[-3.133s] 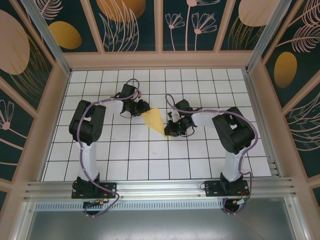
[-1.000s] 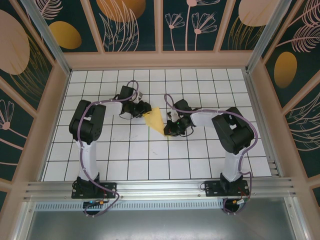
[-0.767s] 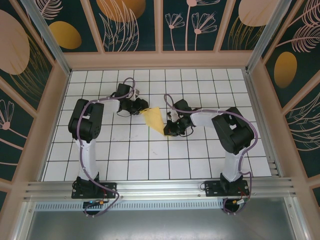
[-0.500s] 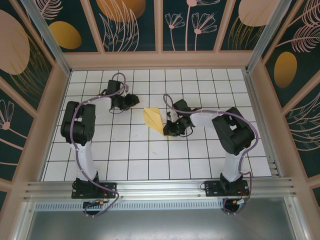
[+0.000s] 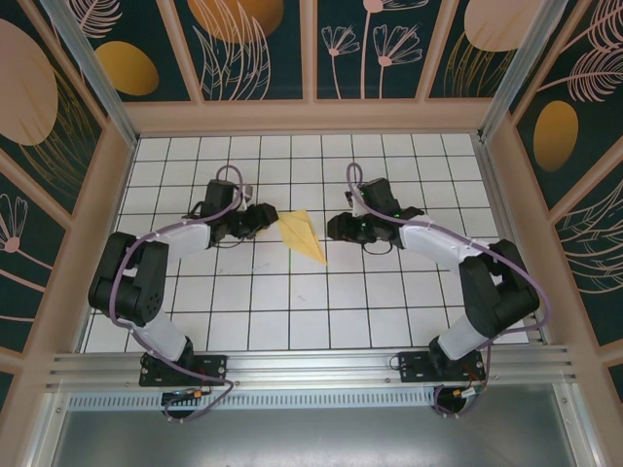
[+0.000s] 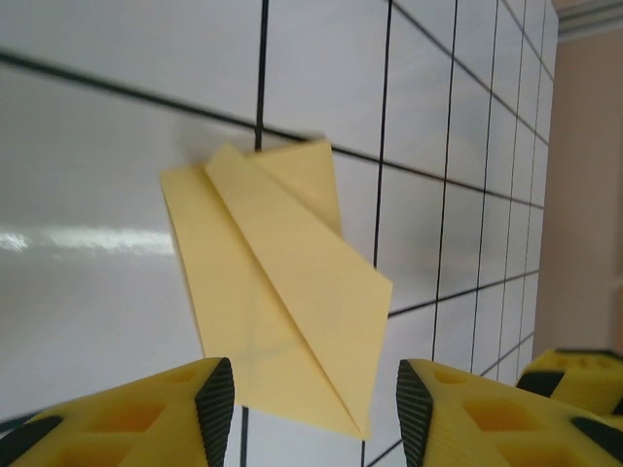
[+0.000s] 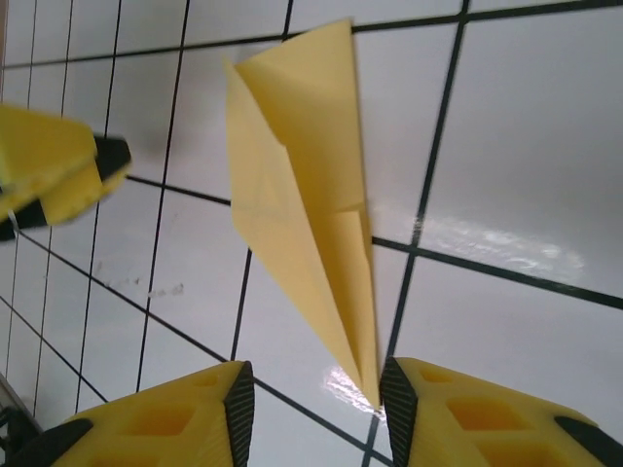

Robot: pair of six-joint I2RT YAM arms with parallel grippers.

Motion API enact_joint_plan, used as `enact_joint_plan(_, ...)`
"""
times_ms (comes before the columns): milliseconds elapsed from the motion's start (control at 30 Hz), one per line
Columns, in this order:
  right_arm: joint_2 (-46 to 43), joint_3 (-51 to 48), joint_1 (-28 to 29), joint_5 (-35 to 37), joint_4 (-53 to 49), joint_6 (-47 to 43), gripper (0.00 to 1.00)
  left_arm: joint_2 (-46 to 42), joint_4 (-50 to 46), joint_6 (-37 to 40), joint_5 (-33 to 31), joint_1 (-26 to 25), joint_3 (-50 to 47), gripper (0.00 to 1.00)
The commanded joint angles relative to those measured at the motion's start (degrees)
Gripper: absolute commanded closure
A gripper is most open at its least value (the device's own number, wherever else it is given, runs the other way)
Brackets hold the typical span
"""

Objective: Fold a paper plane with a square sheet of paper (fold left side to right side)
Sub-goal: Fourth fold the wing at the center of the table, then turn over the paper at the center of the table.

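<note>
Paper plane [image 5: 302, 236] on table [image 5: 292, 331], between left jaws and right jaws

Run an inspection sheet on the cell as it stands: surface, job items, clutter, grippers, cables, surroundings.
Surface: white grid-tiled table, glossy, with faint smudges in the right wrist view.
Job's things: paper plane, a yellow pointed dart, lies flat between the arms and is not held.
Clutter: nothing seen.
Grippers: left gripper open, just short of the plane's wide end; right gripper open, beside the plane; neither touches it.
Cables: purple cable runs along the left arm, another loops above the right wrist; both are off the paper.
Surroundings: floral panel walls; aluminium rail at the near edge.
</note>
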Motion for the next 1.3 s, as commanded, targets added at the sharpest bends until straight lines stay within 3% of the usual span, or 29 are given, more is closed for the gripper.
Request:
enact_joint_plan(0, -1.13, -2.74, -1.20, -1.81, 4.94, 2.18, 0.54, 1.04, 7.41, -5.04, 1.90, -2.66, -0.97, 0.50)
enact_joint_plan(367, 1.75, -3.87, -1.24, -3.88, 6.14, 2.49, 0.54, 9.49, 6.09, -6.07, -0.83, -3.96, 3.15, 0.53)
enact_joint_plan(1033, 3.31, -3.95, -1.32, -3.06, 5.59, 2.40, 0.54, 15.50, 1.58, -6.23, -2.81, -5.20, 9.55, 0.54)
enact_joint_plan(1267, 8.51, -1.01, -1.33, -7.64, 9.86, 1.54, 0.54, 15.68, 0.96, -6.13, -3.02, -5.55, 10.55, 0.54)
